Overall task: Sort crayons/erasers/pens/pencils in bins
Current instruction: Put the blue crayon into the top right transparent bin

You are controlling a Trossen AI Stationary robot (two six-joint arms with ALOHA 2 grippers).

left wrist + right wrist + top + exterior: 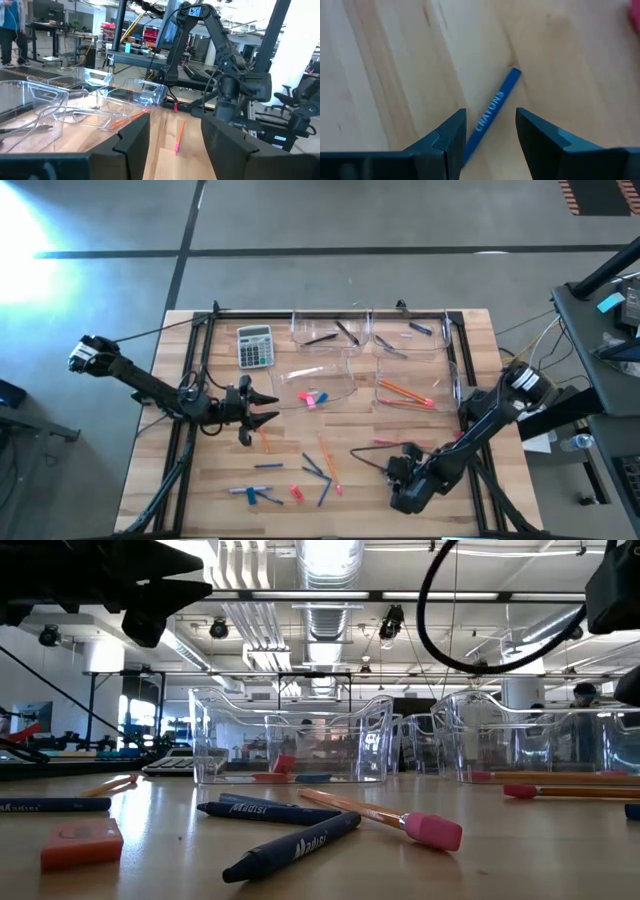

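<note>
Hovering with jaws apart over a blue crayon (492,111), the right gripper (403,467) holds nothing; the left gripper (262,406) waits open. The bins (330,330) hold some items; pencils (329,460) and erasers (297,493) litter the table.

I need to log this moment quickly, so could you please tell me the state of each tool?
Left tool: open, holding nothing, above the table.
Right tool: open, straddling a blue crayon, not gripping it.

- High view looks straight down on the whole tabletop (200,470).
- Low view sits at tabletop level, facing the bins (290,735).
- Left wrist view shares those bins.
- Right wrist view hovers close over a blue crayon (492,112).
</note>
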